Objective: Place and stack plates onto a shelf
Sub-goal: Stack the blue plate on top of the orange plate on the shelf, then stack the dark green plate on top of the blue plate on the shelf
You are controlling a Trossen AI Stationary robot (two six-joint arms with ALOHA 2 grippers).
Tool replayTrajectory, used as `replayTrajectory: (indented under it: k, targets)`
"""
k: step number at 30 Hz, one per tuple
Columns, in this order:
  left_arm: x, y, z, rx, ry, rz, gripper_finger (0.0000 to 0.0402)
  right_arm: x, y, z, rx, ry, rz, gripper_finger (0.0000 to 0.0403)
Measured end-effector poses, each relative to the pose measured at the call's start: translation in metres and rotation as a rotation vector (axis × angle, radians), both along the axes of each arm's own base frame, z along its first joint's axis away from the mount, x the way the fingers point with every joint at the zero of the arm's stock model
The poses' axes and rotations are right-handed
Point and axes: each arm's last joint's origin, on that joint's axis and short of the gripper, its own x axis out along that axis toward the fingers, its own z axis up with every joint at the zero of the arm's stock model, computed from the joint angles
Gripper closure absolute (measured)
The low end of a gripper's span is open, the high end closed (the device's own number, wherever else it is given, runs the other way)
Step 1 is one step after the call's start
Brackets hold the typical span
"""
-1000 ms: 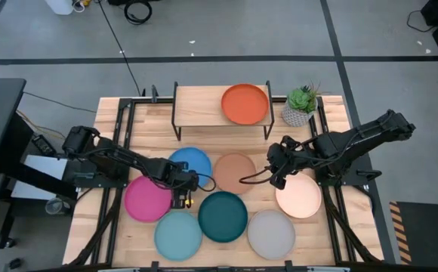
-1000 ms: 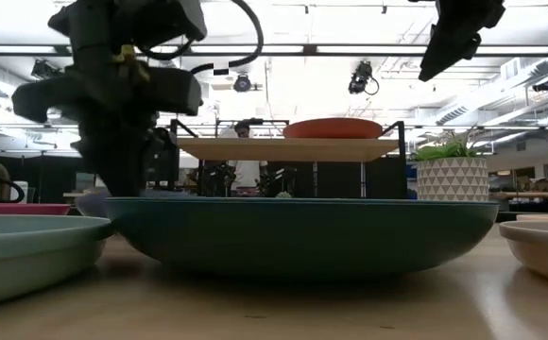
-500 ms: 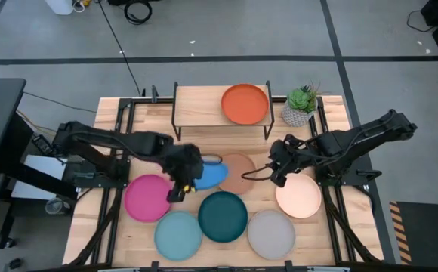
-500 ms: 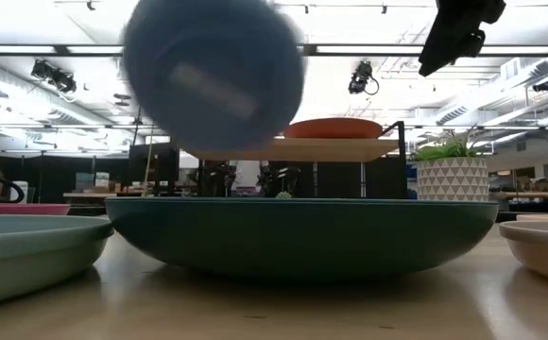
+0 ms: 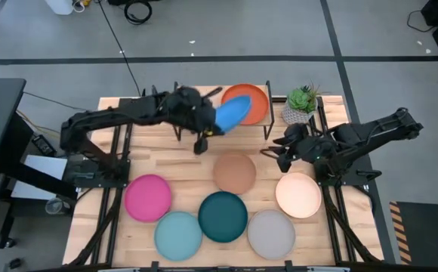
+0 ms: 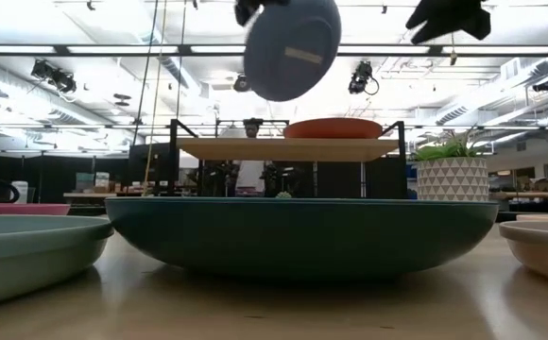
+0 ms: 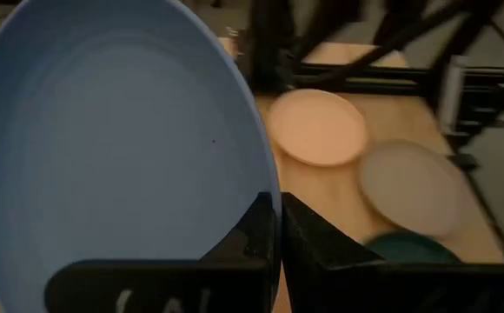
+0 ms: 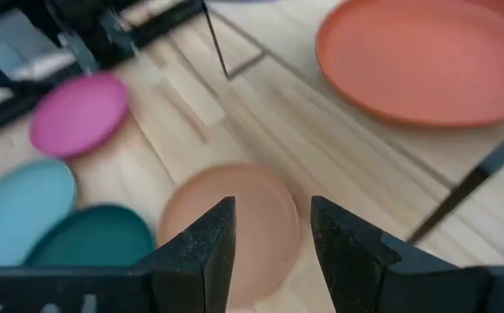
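My left gripper is shut on the blue plate, which it holds tilted in the air over the shelf. The plate is beside the orange-red plate, which lies flat on the shelf's right half. In the low view the blue plate is well above the shelf top. My right gripper is open and empty, above the table between the tan plate and the cream plate. The magenta, light aqua, dark teal and grey plates lie flat on the table. My left gripper pinches the blue plate's rim between its two fingers, one finger on the hollow face and the other behind the rim. The plate is lifted clear and steeply tilted, its hollow face toward the wrist camera.
A small potted plant stands on the table right of the shelf. The shelf's left half is bare wood. Black metal frames run along both sides of the table.
My left gripper has lifted the blue plate off the table from beside the magenta plate. It has carried it up and toward the far edge, over the shelf, and the plate has tipped from flat to steeply tilted. My right gripper has moved a little toward the far edge.
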Motion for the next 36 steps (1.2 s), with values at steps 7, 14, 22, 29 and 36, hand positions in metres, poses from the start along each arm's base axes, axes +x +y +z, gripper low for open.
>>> replayTrajectory:
  k: [7, 14, 22, 29, 36]
  targets:
    - [0.037, 0.025, 0.013, 0.195, 0.018, -0.024, 0.0389, 0.001, 0.0, 0.001, -0.014, -0.015, 0.002, 0.0246]
    - [0.069, 0.054, -0.02, 0.31, 0.213, -0.101, 0.0389, -0.005, -0.004, 0.008, -0.071, -0.065, -0.067, 0.0246]
    - [0.084, 0.071, -0.051, 0.436, 0.308, -0.165, 0.0385, -0.012, -0.008, 0.014, -0.097, -0.119, -0.116, 0.0246]
    - [0.092, 0.077, -0.064, 0.465, 0.345, -0.152, 0.0318, -0.012, -0.008, 0.014, -0.108, -0.123, -0.128, 0.0246]
    - [0.077, 0.071, -0.043, 0.401, 0.328, -0.065, 0.0235, -0.012, -0.008, 0.015, -0.113, -0.122, -0.128, 0.0249]
